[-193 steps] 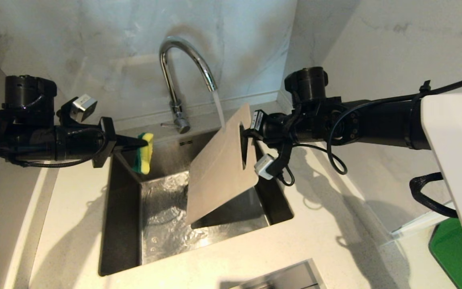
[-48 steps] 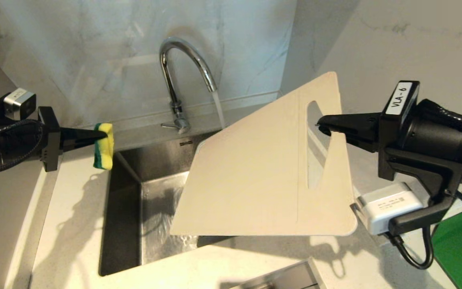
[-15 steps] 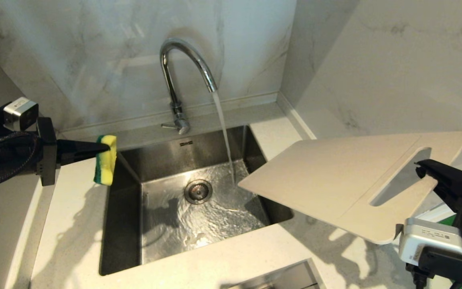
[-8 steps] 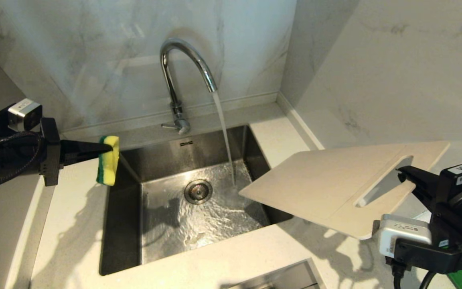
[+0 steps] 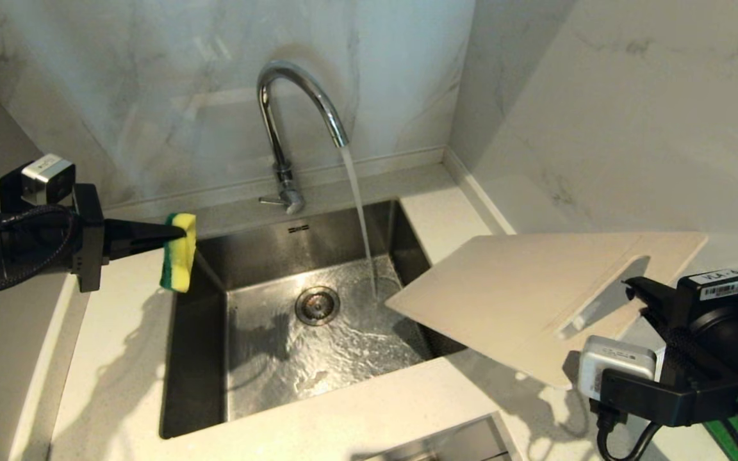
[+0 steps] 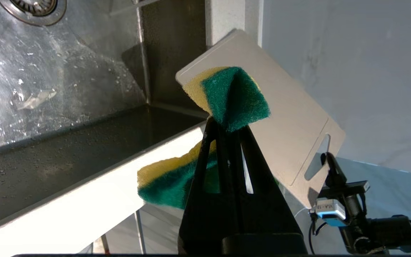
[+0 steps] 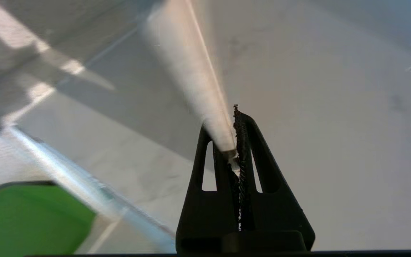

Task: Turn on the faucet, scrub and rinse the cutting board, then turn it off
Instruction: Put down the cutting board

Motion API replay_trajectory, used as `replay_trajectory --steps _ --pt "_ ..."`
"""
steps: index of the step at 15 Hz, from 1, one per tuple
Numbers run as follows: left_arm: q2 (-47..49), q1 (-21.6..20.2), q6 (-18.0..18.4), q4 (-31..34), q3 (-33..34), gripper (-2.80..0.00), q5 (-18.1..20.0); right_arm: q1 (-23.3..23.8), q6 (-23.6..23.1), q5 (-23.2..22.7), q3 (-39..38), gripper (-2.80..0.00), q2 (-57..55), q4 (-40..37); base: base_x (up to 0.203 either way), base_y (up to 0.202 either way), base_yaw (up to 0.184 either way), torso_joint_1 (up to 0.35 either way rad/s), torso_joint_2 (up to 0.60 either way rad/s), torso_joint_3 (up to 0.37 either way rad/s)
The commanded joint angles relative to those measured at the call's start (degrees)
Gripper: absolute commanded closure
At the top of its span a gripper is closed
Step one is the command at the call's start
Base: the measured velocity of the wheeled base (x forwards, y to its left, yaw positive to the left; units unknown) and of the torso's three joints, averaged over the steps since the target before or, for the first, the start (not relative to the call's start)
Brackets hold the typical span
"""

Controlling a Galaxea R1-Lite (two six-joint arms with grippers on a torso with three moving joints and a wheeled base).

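The chrome faucet (image 5: 292, 102) runs, its stream falling into the steel sink (image 5: 260, 256). My right gripper (image 5: 631, 289) is shut on the handle end of the cream cutting board (image 5: 523, 288), which hangs nearly level over the counter right of the sink, one corner over the basin. In the right wrist view the board (image 7: 194, 82) shows edge-on between the jaws of the right gripper (image 7: 232, 121). My left gripper (image 5: 177, 234) is shut on a yellow-green sponge (image 5: 178, 261) above the sink's left rim. The left wrist view has that gripper (image 6: 227, 123) pinching the sponge (image 6: 232, 96), with the board (image 6: 291, 121) beyond.
A bright green flat board (image 5: 737, 438) lies on the counter at the far right, also seen in the right wrist view (image 7: 30, 217). Marble walls close the back and right sides. A second steel rim (image 5: 446, 445) shows at the counter's front edge.
My right gripper has lifted the cutting board and flattened it over the counter right of the sink. My left gripper with the sponge has drifted slightly left toward the sink's left rim.
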State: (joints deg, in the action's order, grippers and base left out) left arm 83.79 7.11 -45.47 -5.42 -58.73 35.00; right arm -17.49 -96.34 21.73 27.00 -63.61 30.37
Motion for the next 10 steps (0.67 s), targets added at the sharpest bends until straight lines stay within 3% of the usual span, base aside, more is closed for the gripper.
replay_trajectory --steps 1,6,10 --pt "0.50 0.10 -0.23 -0.11 -0.16 0.00 0.07 0.08 0.00 0.59 -0.47 0.00 -0.81 0.04 0.000 0.000 0.000 0.000 0.00 0.000" --pt "2.17 0.10 -0.23 -0.02 -1.56 0.00 -0.02 0.18 2.74 0.84 -1.68 0.00 -2.31 -0.39 0.000 0.000 0.000 0.000 0.00 0.000" --pt "3.65 0.54 -0.32 0.15 -3.14 0.00 -0.10 3.43 3.79 0.77 -2.22 0.00 -2.31 -1.88 0.000 0.000 0.000 0.000 0.00 0.000"
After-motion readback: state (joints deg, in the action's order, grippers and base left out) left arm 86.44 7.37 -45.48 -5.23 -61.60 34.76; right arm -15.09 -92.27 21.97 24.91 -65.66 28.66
